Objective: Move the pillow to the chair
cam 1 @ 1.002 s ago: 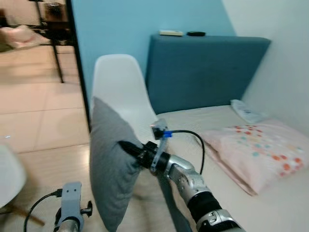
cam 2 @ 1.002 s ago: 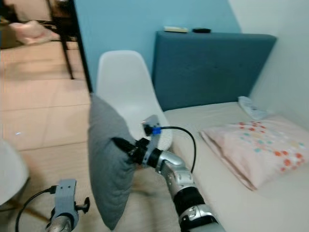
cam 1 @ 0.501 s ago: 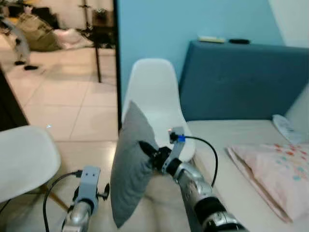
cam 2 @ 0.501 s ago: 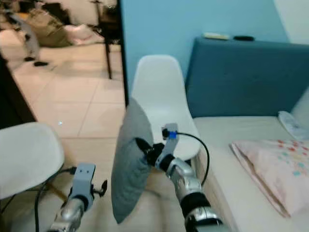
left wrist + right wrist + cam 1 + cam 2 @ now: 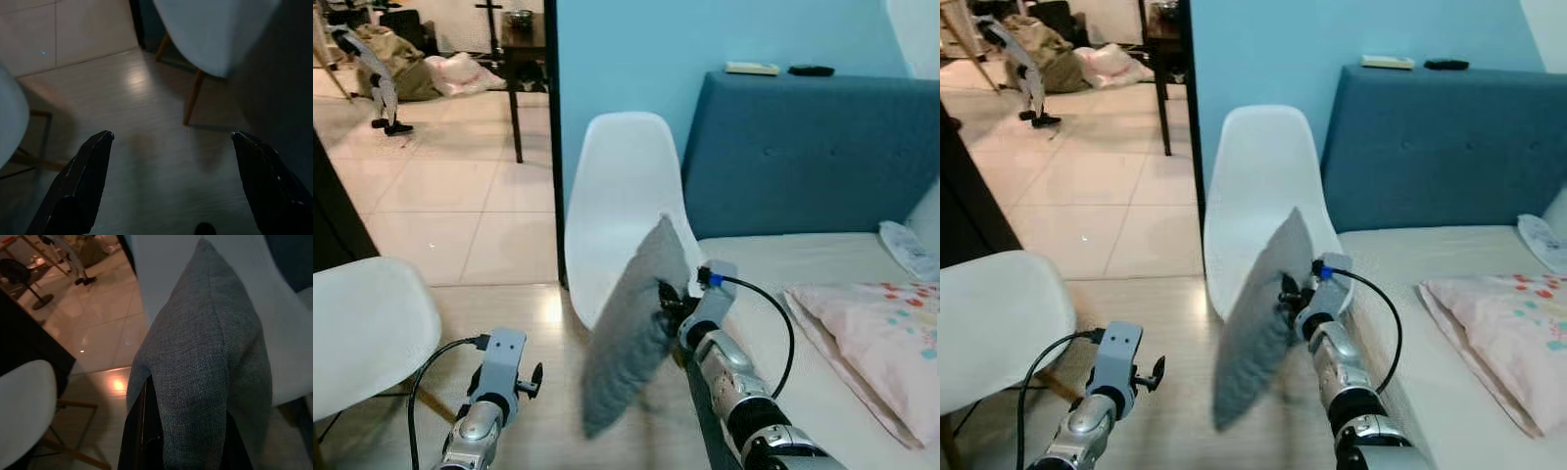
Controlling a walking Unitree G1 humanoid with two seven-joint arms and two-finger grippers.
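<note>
Grey pillow carried toward the white chair

The flat, coarse-woven grey fabric pillow (image 5: 631, 328) hangs tilted in the air, pinched at its edge by the right end effector (image 5: 668, 302), just in front of the smooth white moulded plastic chair (image 5: 622, 201) beside the bed (image 5: 832, 392). Best to lift it over the seat's front edge before letting go. The left end effector (image 5: 168, 183) hovers spread apart above the wood floor.

We have swung the grey pillow (image 5: 634, 328) in our right gripper (image 5: 665, 297) rightward, so it now hangs tilted against the front of the white chair (image 5: 625, 201). Earlier it hung upright, left of the seat.
</note>
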